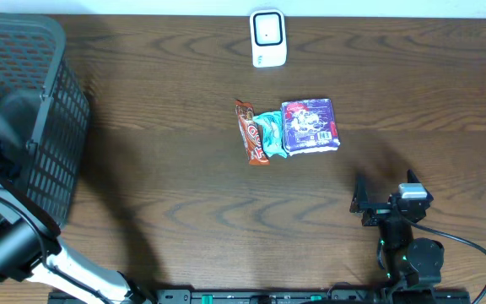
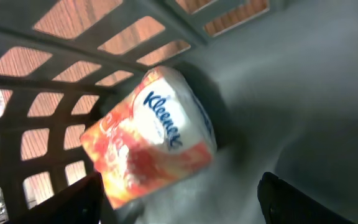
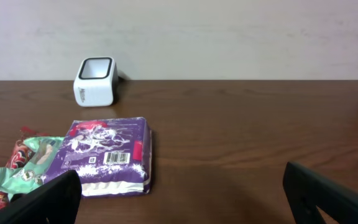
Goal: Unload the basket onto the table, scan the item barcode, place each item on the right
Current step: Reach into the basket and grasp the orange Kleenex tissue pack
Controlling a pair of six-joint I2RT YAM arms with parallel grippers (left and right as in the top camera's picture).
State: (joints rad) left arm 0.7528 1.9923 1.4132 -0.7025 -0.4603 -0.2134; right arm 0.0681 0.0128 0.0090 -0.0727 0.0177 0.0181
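Inside basket point(image 1: 57, 110), left jaws wide, empty, over Kleenex pack point(image 2: 151, 140): centre on pack, close squarely across width; right jaws wide open, empty, idle

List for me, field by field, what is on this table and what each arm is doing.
scanner: white, at the far edge of the table
middle of table: red bar, teal packet and purple pack, side by side
barcode: showing on the purple pack's top face
basket: grey, at the left
tissue pack: orange and white, inside the basket
left gripper: open, in the basket by the tissue pack
right gripper: open, empty, low, facing the purple pack
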